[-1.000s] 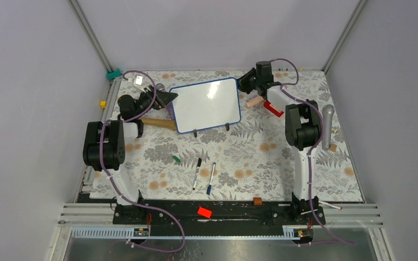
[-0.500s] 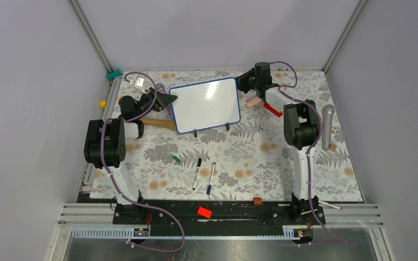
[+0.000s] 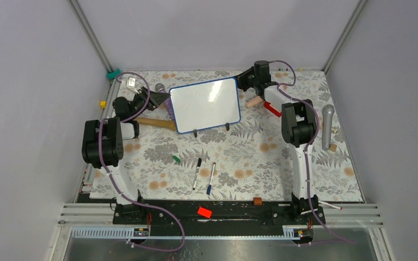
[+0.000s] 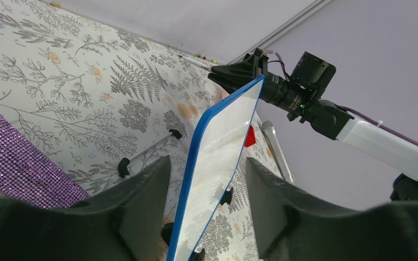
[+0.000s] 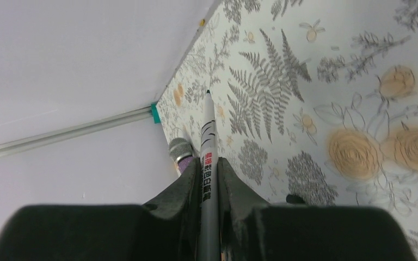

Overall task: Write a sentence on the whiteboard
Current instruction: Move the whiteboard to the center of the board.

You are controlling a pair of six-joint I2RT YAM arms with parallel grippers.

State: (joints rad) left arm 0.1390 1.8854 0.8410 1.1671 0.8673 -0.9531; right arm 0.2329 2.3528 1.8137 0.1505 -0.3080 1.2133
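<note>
The whiteboard stands tilted on two black feet at the back middle of the table, blue-rimmed. Its white face is blank, and no sentence is in view on it. My left gripper is at the board's left edge. In the left wrist view the whiteboard runs edge-on between the spread fingers of the left gripper, with a gap on each side. My right gripper hovers by the board's far right corner. It is shut on a grey marker whose dark tip points out ahead.
Two capped markers and a green cap lie on the floral cloth in front of the board. A wooden hammer handle lies left of it. A red tool and a grey microphone lie to the right.
My left gripper's jaws have narrowed around the board's left edge and its wrist has shifted slightly left. The right arm has crept a little toward the board's corner.
</note>
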